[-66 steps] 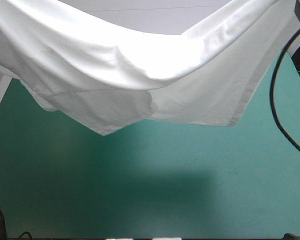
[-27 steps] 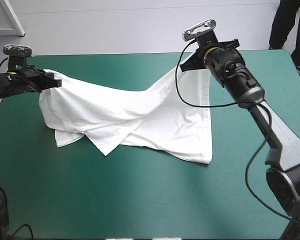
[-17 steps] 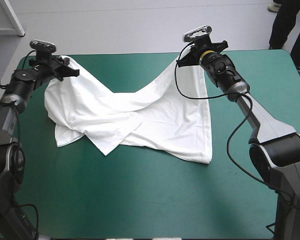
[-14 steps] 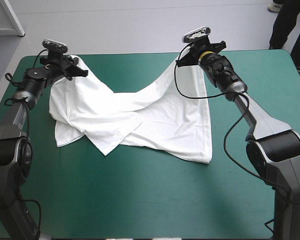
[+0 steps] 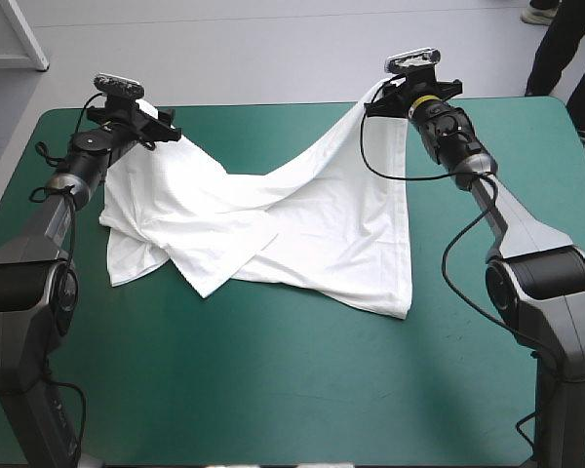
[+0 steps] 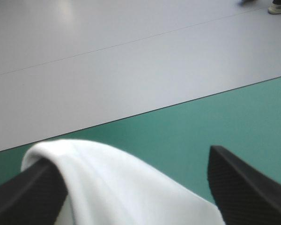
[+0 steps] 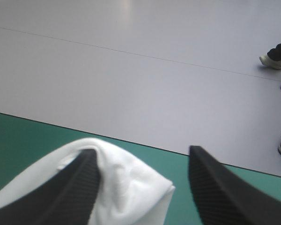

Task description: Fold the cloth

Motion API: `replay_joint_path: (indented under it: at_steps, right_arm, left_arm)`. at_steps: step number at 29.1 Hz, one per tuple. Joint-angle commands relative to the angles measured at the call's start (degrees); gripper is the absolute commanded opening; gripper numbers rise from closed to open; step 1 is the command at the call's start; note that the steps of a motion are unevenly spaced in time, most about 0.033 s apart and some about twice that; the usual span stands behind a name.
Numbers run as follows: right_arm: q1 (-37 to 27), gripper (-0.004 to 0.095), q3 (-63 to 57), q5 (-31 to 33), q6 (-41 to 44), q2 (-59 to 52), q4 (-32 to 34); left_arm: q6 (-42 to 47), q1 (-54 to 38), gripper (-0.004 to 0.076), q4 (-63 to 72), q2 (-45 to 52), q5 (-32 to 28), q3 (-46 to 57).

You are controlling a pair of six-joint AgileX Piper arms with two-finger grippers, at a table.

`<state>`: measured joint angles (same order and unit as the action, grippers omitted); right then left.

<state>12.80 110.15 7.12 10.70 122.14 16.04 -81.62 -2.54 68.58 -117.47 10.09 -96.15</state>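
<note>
White cloth spread and rumpled over the far half of the teal-green table cover (image 5: 292,390), two corners lifted near that cover's far edge. Left gripper (image 6: 131,157) and right gripper (image 7: 141,151) with black fingers spread wide, cloth draped over one finger of each.

We note the worktop (image 5: 273,390) under a teal-green cover; beyond its far edge, plain grey floor (image 5: 263,49) with one thin seam (image 7: 131,52), evenly lit.

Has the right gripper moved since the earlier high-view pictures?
Yes. Against the table, the right gripper has gone closer to the far edge and a little toward the right edge.
</note>
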Motion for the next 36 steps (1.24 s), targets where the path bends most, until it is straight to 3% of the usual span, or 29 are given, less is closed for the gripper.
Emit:
replay_joint_path:
  at_steps: [1,6,8,11,16,22,26,31,36]
  right_arm:
    - [-0.26,0.0749,2.32,-3.55,0.05,-6.38,0.22]
    - [-0.26,0.0742,2.32,-3.90,-0.37,-9.68,0.67]
    - [-0.26,0.0742,2.41,-0.59,-0.37,-10.92,0.67]
    - [-0.26,0.0742,2.41,7.67,-0.37,-13.27,0.67]
    - [-0.26,0.0741,2.41,26.01,-1.23,-17.63,-0.25]
    - [-0.26,0.0641,2.41,38.58,-7.94,-20.36,-7.66]
    - [-0.16,0.0574,2.41,48.92,-11.28,-21.04,-14.39]
    - [-0.16,0.0563,0.61,60.00,-14.14,-21.04,-20.78]
    - [-0.08,0.0562,-6.47,60.55,-15.66,-24.12,-27.38]
  left_arm:
    - [-0.46,0.09,0.0671,1.49,4.07,-1.72,-3.18]
    - [-1.51,0.09,0.0671,1.43,4.07,-0.99,-7.21]
    - [-0.79,0.01,0.0671,1.19,4.62,1.21,-8.19]
    - [3.91,-0.04,0.0671,-1.81,6.37,5.70,-8.42]
    - [26.75,-0.64,0.0671,-20.98,9.29,15.19,-8.42]
    - [54.95,-0.64,0.0671,-51.68,10.27,29.68,-8.42]
    - [58.23,-0.64,0.0671,-53.33,10.36,38.70,-8.42]
    - [60.72,-0.64,0.0670,-54.47,10.40,48.96,-8.42]
    - [66.57,-0.64,0.0670,-64.75,10.61,59.03,-8.42]
